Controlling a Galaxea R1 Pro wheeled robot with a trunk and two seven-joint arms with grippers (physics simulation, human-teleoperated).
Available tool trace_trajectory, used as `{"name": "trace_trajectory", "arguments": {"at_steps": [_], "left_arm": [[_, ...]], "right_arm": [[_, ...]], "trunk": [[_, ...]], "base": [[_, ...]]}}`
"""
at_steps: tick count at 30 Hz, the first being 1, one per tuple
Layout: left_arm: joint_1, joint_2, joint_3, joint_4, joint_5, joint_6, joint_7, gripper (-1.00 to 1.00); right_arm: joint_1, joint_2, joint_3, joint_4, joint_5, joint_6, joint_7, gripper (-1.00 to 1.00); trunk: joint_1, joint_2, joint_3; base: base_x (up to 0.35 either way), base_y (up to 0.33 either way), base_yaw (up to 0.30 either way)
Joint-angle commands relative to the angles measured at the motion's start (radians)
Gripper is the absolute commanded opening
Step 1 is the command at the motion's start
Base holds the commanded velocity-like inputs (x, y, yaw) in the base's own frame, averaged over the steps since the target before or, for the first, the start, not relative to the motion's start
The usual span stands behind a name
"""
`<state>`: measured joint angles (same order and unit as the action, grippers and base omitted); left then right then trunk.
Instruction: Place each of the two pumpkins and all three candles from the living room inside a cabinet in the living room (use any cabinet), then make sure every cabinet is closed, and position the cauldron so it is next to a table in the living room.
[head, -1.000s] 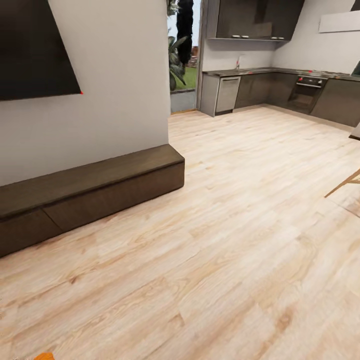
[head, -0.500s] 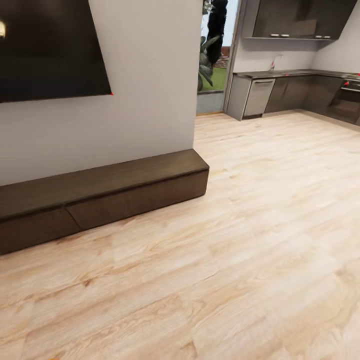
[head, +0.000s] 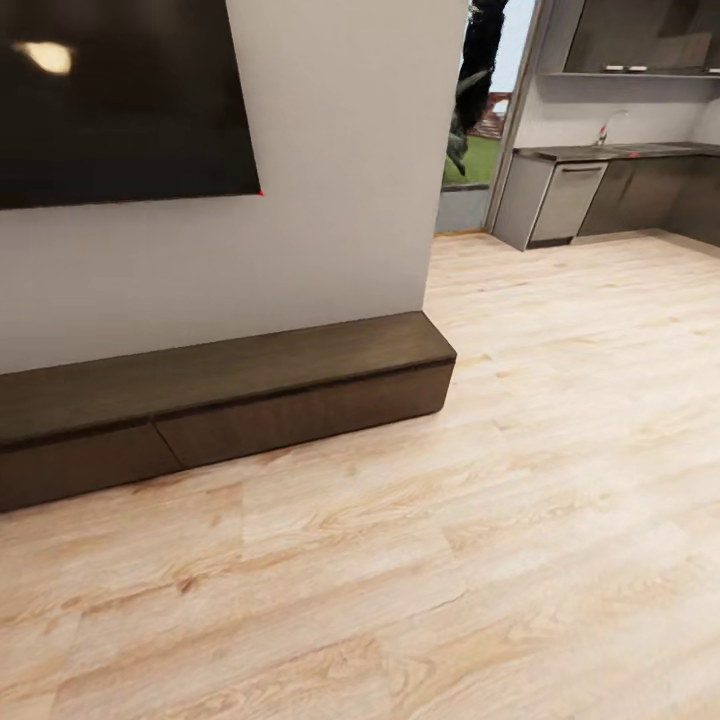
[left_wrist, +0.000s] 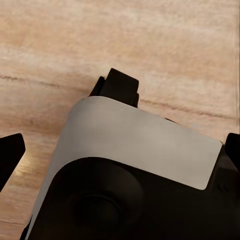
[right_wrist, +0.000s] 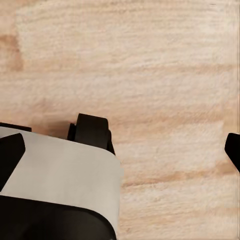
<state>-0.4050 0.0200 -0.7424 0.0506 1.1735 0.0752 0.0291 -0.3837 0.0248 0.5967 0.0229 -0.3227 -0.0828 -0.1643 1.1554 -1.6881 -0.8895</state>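
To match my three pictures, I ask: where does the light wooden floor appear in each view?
Head view: floor in front of the dark cabinet.
Left wrist view: floor behind a grey robot part.
Right wrist view: floor behind a grey robot part.
Shared landmark: its pale wood grain.

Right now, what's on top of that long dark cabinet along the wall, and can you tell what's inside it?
The cabinet has a bare top; a dark screen hangs on the wall above it. Its drawer fronts are shut, so whatever is inside is hidden.

pale wood floor (head: 480, 560), white wall (head: 330, 200), dark wall screen (head: 120, 100), kitchen counter (head: 610, 153) beyond
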Motion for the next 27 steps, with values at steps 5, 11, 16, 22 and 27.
{"name": "trace_trajectory", "arguments": {"at_steps": [5, 11, 16, 22, 27], "left_arm": [[0.000, 0.000, 0.000, 0.000, 0.000, 0.000, 0.000, 1.00], [0.000, 0.000, 0.000, 0.000, 0.000, 0.000, 0.000, 1.00], [0.000, 0.000, 0.000, 0.000, 0.000, 0.000, 0.000, 1.00], [0.000, 0.000, 0.001, 0.000, 0.002, -0.001, 0.000, 1.00], [0.000, 0.000, 0.001, 0.000, 0.003, -0.001, 0.001, 1.00]], "right_arm": [[0.000, 0.000, 0.000, -0.001, 0.004, 0.000, 0.000, 1.00], [0.000, 0.001, 0.000, -0.003, 0.002, -0.001, 0.000, 1.00], [0.000, 0.003, 0.000, -0.004, 0.001, -0.002, 0.000, 1.00], [0.000, 0.003, 0.000, -0.003, 0.002, -0.002, 0.000, 1.00], [0.000, 0.003, 0.000, -0.003, 0.004, -0.002, 0.000, 1.00]], "trunk": [[0.000, 0.000, 0.000], [0.000, 0.000, 0.000], [0.000, 0.000, 0.001], [0.000, 0.000, 0.010], [0.000, 0.000, 0.018]], "base": [[0.328, -0.076, 0.002], [0.328, -0.077, 0.000], [0.328, -0.078, 0.000], [0.124, -0.031, 0.000], [0.007, -0.003, 0.000]]}}
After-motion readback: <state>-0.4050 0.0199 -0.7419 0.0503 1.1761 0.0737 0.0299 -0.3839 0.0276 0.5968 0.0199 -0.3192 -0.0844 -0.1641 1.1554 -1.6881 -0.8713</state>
